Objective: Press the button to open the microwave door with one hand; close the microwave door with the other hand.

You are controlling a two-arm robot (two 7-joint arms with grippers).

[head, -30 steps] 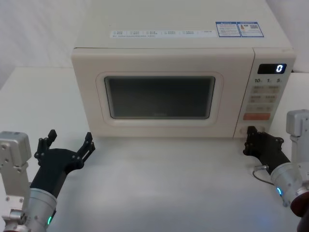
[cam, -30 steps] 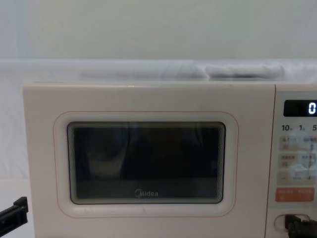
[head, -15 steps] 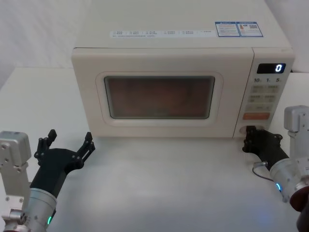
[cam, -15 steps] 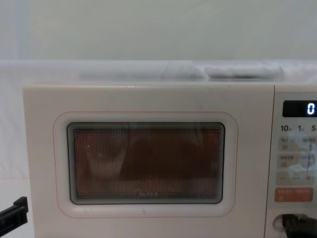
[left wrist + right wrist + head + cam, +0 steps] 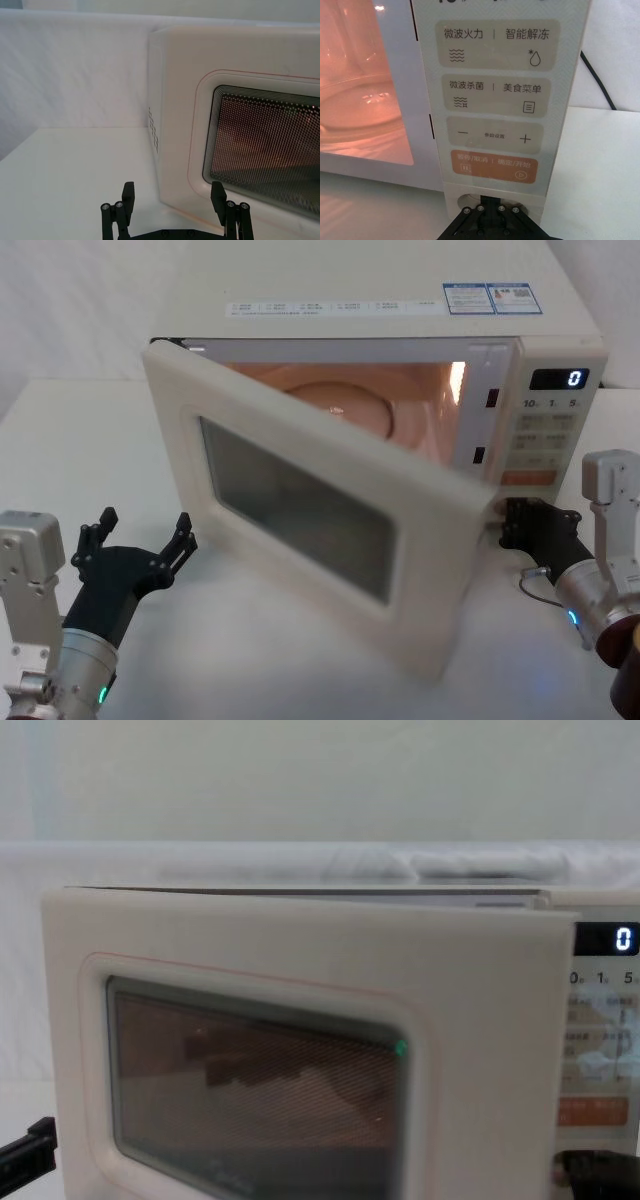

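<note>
**Door swinging open, closing hand waiting**

We are finishing the press: our right gripper [image 5: 518, 523], jaws pressed together, is sitting at the button [image 5: 490, 201] at the foot of the control panel [image 5: 492, 100]. The microwave door [image 5: 300, 500], hinged on the left, is standing partly open toward us, with the lit cavity [image 5: 350, 400] showing behind. Our left gripper [image 5: 140, 540] is hovering near the door's left edge with jaws spread. Next, we judge, the left must push the door shut.
</note>
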